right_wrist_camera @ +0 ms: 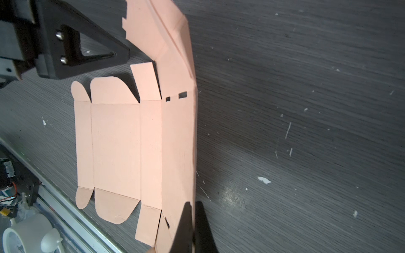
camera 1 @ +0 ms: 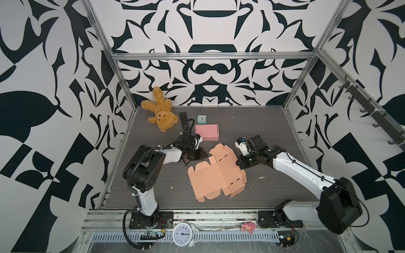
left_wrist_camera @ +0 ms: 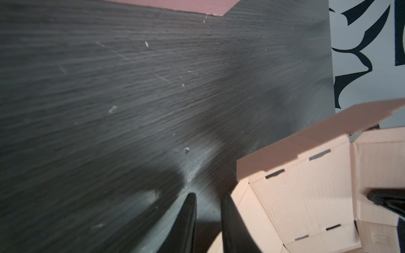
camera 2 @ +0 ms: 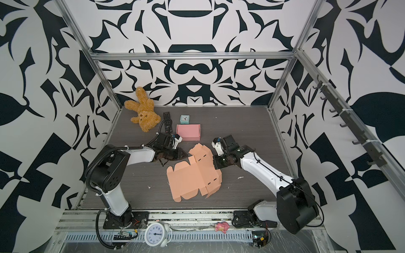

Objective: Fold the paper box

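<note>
Top views, step: an early fold is under way. The peach die-cut cardboard box blank (camera 1: 217, 177) is lying mostly flat at the centre of the dark wood-grain surface (camera 1: 274, 131), with its far flap lifting.
Top views, grippers: the right gripper (camera 1: 237, 164) is pinching the blank's right edge, and the left gripper (camera 1: 202, 154) is hovering just left of the far flap.
Left wrist: the left gripper (left_wrist_camera: 208, 197) is standing released, gripping nothing.
Right wrist: the right gripper (right_wrist_camera: 194, 206) is clenching the blank's raised edge.
Next move: this is probably calling for the left gripper to push the far flap upright.
Writing: only the numerals on the white round alarm clock (camera 1: 182, 234) are showing, with no brand.

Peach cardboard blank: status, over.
Right gripper jaws shut on edge of peach cardboard blank. Left gripper jaws slightly open, empty, beside it. Far flap raised. Pink paper box apart.
</note>
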Motion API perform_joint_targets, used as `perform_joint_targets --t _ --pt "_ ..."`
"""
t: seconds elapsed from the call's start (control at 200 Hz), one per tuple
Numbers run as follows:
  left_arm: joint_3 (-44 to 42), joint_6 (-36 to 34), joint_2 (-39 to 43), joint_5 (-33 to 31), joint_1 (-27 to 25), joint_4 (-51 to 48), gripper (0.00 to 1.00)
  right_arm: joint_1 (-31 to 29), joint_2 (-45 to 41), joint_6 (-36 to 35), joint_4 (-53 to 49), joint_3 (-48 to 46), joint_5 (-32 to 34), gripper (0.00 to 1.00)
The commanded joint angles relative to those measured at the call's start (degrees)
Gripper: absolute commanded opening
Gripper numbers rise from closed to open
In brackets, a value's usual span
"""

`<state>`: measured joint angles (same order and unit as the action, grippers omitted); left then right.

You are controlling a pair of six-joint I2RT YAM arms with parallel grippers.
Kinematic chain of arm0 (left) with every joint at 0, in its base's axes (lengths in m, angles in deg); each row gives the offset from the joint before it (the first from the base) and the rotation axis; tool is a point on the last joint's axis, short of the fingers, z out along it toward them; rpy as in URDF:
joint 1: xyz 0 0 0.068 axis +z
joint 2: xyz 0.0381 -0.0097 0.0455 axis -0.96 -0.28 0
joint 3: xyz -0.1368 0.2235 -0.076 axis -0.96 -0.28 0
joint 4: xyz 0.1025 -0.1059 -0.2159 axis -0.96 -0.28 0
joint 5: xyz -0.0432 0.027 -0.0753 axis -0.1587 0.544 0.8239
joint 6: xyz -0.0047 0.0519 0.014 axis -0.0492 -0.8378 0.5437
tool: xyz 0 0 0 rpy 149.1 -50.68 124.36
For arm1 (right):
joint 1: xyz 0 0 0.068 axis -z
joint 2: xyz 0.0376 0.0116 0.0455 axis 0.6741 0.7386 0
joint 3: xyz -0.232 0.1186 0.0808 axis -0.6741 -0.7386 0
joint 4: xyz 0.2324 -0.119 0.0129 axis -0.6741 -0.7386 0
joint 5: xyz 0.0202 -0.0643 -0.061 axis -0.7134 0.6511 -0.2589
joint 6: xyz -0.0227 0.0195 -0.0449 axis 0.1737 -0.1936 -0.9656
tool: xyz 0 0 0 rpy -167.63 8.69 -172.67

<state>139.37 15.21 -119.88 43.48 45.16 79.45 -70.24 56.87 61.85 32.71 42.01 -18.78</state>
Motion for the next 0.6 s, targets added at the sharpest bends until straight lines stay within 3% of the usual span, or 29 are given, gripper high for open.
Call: perform_joint_targets --t 0.0,0.18,0.595 --pt "-0.35 -0.21 -0.39 0.40 0.18 0.82 0.21 -0.26 -0.87 -0.90 0.54 0.73 0.60 0.00" --pt "0.73 -0.77 -2.63 1.78 -0.15 1.12 0.15 -0.27 -0.96 -0.85 0.66 0.73 0.58 0.00" --pt "0.07 0.06 -3.06 6.32 -1.61 3.71 0.13 -0.22 -0.21 -0.84 1.29 0.83 0.07 0.00"
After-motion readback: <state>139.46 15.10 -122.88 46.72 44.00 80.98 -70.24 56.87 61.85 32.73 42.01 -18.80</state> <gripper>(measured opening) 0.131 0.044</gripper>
